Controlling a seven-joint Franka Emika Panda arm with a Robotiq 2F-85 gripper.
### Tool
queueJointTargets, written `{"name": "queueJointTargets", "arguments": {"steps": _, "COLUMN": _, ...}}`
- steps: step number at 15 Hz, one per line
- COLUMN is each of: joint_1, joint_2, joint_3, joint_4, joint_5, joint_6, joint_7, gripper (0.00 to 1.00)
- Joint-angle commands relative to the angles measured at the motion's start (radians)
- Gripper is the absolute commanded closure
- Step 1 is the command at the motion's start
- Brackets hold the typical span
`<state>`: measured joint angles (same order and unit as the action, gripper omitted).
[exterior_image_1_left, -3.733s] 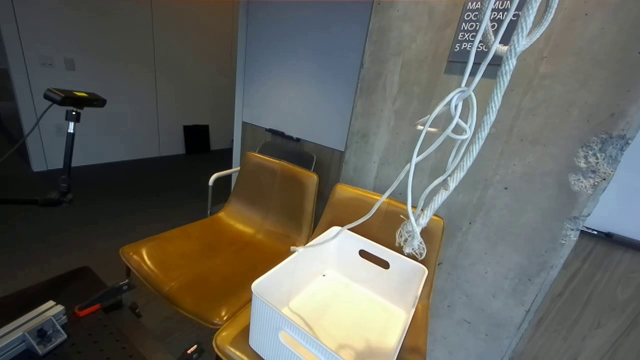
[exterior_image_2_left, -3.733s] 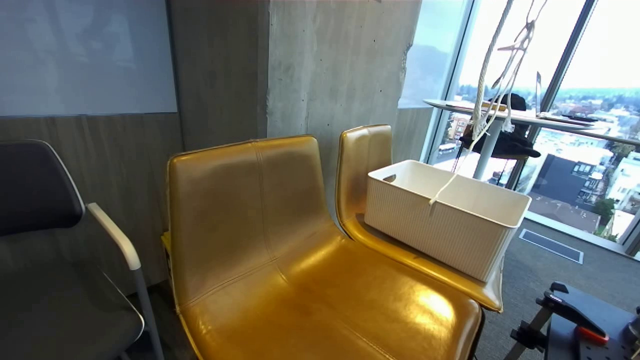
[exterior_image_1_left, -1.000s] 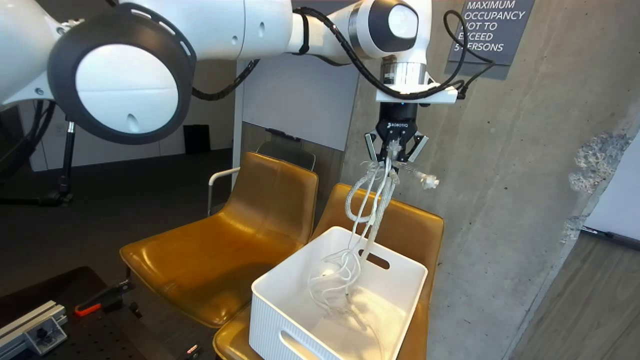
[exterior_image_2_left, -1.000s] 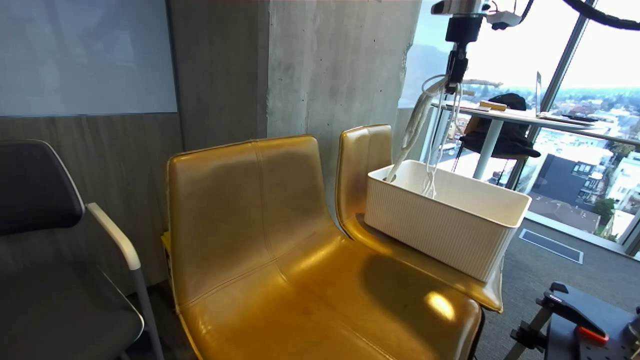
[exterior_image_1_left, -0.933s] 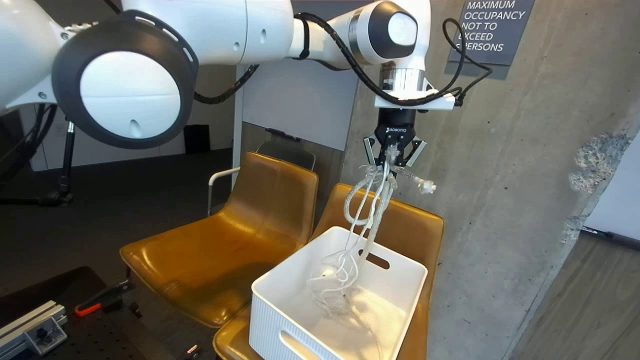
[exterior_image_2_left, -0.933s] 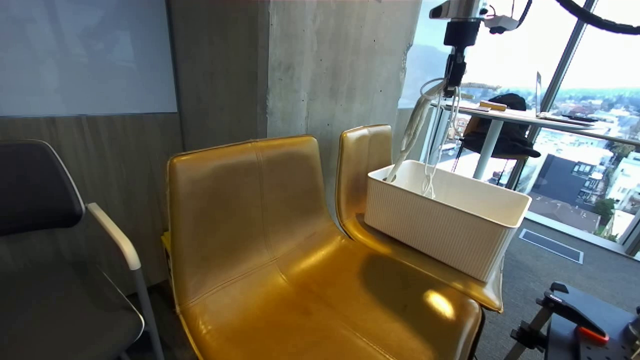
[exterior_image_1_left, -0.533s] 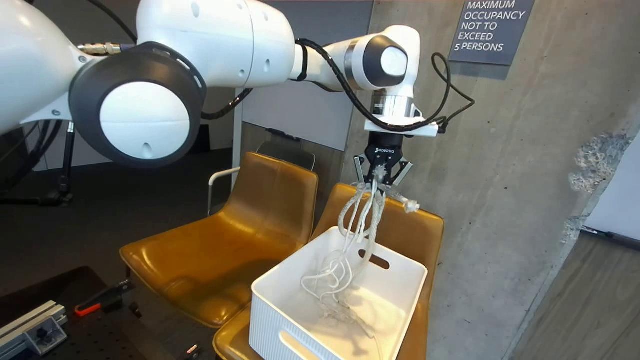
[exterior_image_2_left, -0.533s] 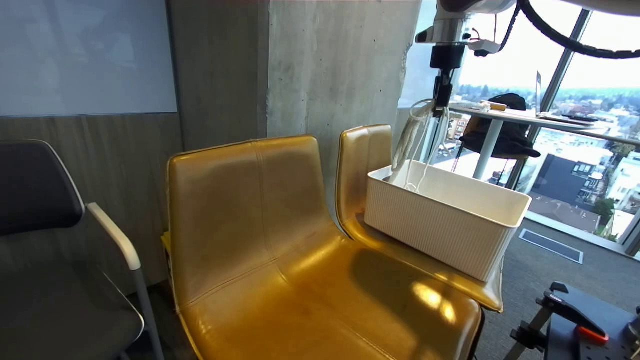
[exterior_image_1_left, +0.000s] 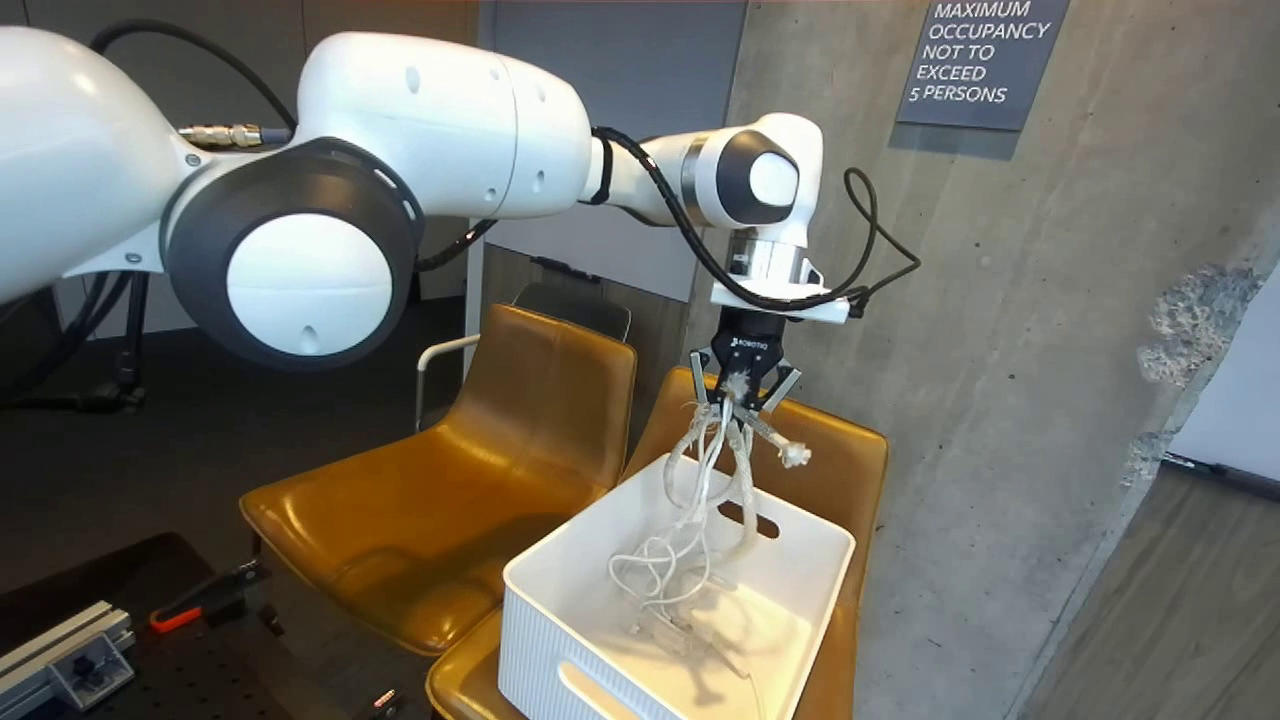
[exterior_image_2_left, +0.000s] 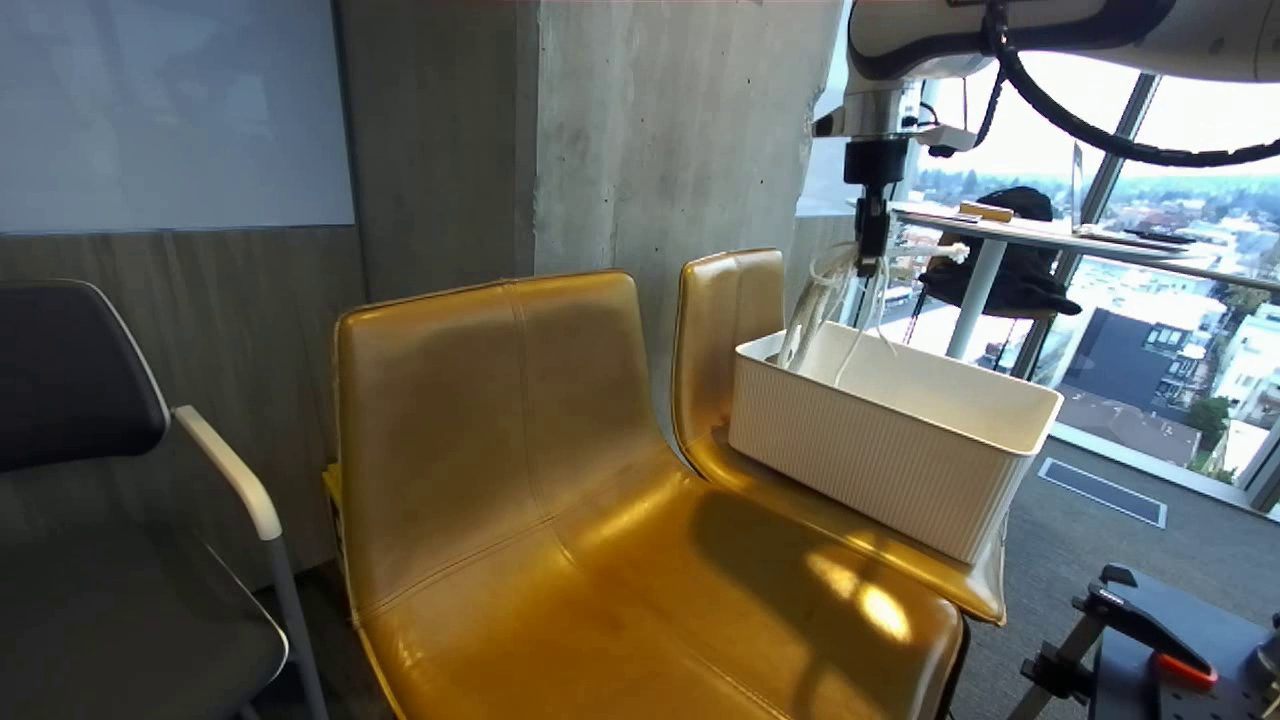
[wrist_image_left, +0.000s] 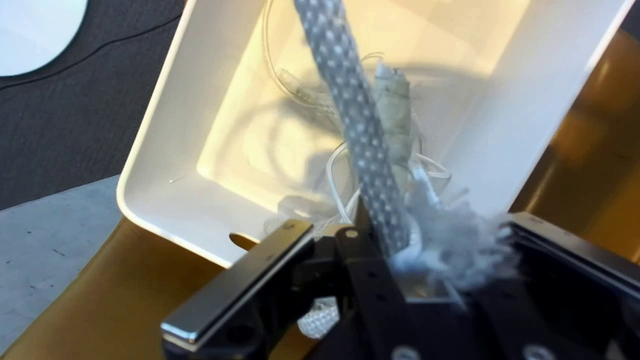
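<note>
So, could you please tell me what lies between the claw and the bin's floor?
The white rope bundle, gripped in the claw, hangs down into the ribbed white storage bin, as an exterior view shows; whether it touches the floor is unclear.

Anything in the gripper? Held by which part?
White rope bundle, clamped in the gripper by its bunched upper part near a frayed tuft; it dangles into the white bin.

The cords are white; the rope, grey flecked white; the end effector, mostly black; the bin, ribbed white.
</note>
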<state>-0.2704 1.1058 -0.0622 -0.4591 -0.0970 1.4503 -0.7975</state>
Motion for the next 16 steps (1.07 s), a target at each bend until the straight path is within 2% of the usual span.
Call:
{"name": "queueJointTargets", "arguments": {"steps": 1, "joint_1": 0.013, "joint_2": 0.041, "joint_3": -0.012, "joint_4": 0.038, "joint_5": -0.02, "joint_6": -0.054, "joint_7": 0.013, "gripper": 0.96}}
{"name": "queueJointTargets", "arguments": {"steps": 5, "joint_1": 0.024, "joint_2": 0.055, "joint_3": -0.015, "joint_4": 0.031, "joint_5": -0.032, "joint_6": -0.102, "joint_7": -0.026, "gripper": 0.96}}
{"name": "queueJointTargets", "arguments": {"steps": 9, "joint_1": 0.063, "joint_2": 0.038, "joint_3": -0.052, "joint_4": 0.014, "joint_5": -0.118, "joint_6": -0.208, "joint_7": -0.1, "gripper": 0.96}}
{"name": "queueJointTargets", "arguments": {"steps": 16, "joint_1": 0.128, "joint_2": 0.019, "joint_3": -0.101, "joint_4": -0.008, "joint_5": -0.238, "joint_6": -0.324, "joint_7": -0.205, "gripper": 0.96}}
